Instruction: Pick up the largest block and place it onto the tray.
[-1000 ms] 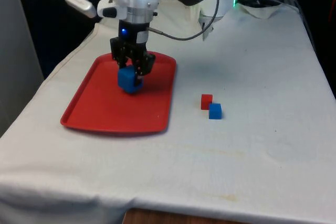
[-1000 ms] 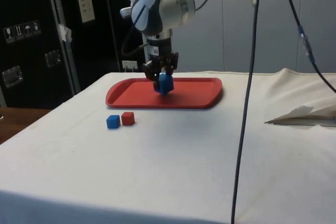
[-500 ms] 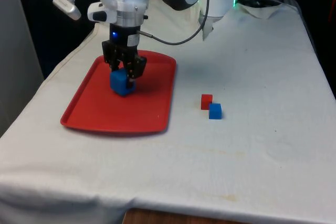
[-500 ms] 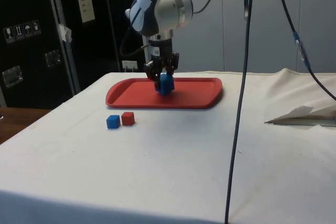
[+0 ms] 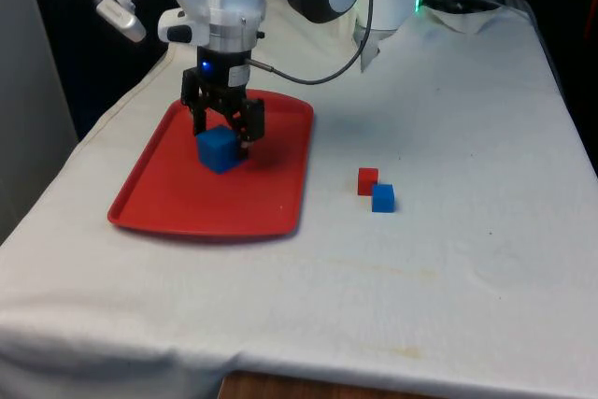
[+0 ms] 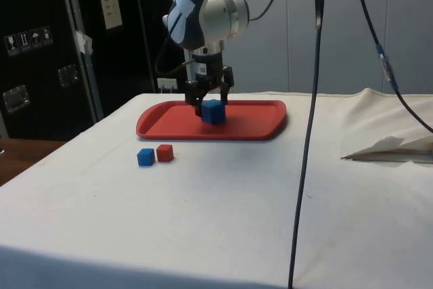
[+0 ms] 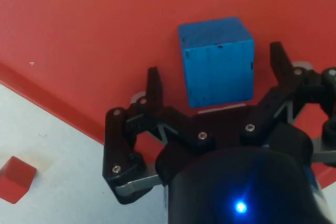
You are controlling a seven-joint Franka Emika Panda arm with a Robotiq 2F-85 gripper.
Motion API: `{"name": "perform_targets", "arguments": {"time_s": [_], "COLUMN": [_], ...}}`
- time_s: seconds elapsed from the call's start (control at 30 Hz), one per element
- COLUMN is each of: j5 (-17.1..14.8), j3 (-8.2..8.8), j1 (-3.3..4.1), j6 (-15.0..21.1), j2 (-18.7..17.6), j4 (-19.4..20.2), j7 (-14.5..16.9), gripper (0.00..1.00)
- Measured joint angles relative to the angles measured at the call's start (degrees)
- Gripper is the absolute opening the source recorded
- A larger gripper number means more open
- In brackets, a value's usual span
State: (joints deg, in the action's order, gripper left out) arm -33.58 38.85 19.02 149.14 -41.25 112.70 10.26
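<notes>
Gripper [image 7: 216,80] wide open, clear of big blue block [image 7: 216,61] on tray [image 5: 168,189]

**Q:** what else are you seeing on the table?

**A:** I'm looking at a small red block [image 5: 367,180] and a small blue block [image 5: 382,198] sitting close together on the white cloth [image 5: 448,259], well apart from everything else. I'm also seeing black cables [image 6: 308,133] hanging down in the side view, and crumpled cloth [image 6: 392,145] lying at that edge.
</notes>
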Motion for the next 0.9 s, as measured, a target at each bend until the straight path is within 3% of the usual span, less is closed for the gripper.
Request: {"name": "perform_targets", "arguments": {"time_s": [0.4,0.9], "j5": [0.00,2.46], "j3": [0.52,3.90], "j1": [0.17,2.18], "j6": [-0.63,-4.76], "j2": [0.63,6.13], "j4": [-0.63,-0.80], "j7": [0.00,-0.23], "gripper": [1.00,1.00]}}
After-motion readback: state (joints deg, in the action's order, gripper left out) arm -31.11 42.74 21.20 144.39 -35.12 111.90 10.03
